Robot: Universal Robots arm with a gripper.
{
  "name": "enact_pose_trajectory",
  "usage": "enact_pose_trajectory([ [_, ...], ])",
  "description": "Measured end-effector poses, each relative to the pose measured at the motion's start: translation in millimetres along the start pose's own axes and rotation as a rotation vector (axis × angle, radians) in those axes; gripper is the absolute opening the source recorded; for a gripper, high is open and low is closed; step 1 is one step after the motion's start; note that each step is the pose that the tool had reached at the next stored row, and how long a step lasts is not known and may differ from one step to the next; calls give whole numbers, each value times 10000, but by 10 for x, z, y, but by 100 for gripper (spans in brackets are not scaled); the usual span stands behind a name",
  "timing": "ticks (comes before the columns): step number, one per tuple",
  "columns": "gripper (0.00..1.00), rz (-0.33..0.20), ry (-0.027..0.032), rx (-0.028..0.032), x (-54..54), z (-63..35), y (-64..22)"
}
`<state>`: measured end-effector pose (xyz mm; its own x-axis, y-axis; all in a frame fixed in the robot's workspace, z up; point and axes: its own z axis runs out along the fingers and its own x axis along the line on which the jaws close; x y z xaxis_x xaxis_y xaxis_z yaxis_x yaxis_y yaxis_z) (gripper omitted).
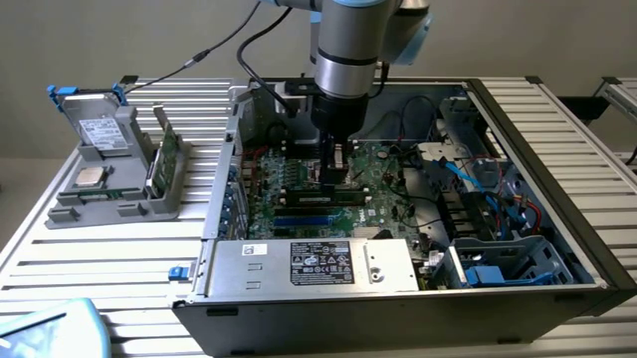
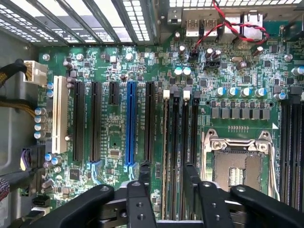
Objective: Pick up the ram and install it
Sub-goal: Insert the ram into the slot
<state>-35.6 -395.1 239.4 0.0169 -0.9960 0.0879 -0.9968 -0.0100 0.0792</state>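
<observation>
Exterior view: I see an open computer case (image 1: 585,246) lying on a slatted metal surface (image 1: 110,257), with the arm reaching straight down into it. The tool (image 1: 336,176) hangs over the green motherboard (image 1: 298,179), just above the memory slots. Right under it the ram (image 1: 324,198) stands on its long edge along a slot, a dark narrow stick with pale labels on its face. I cannot tell whether it is fully seated.

Wrist view: I look down on the motherboard (image 2: 114,95) past the tool (image 2: 167,173). Its two black fingers (image 2: 144,175) stand spread wide on either side of the black memory slots (image 2: 183,128), not yet closed. From this angle I cannot pick out the stick's thin top edge with confidence.

On the exterior view's left, a grey rack (image 1: 110,186) sits on the surface and holds a green board upright; I cannot tell whether that is another stick.

My judgement is that the ram is light, stiff and thin, with smooth flat faces that could slip. It looks fragile at the chips and the contact edge. I would take hold across the two flat faces near the middle of its length, high on the stick, clear of the contacts, and keep it square to the slot.
</observation>
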Motion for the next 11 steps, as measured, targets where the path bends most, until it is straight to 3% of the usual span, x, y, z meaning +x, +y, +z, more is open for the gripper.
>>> enact_pose_trajectory([
  [1,31,0,3,1,1,-2,1],
  [2,31,-1,2,3,1,-2,1],
  [4,19,1,1,5,0,-2,1],
  [7,11,1,2,6,0,-2,1],
  [11,11,1,2,12,1,-2,1],
])
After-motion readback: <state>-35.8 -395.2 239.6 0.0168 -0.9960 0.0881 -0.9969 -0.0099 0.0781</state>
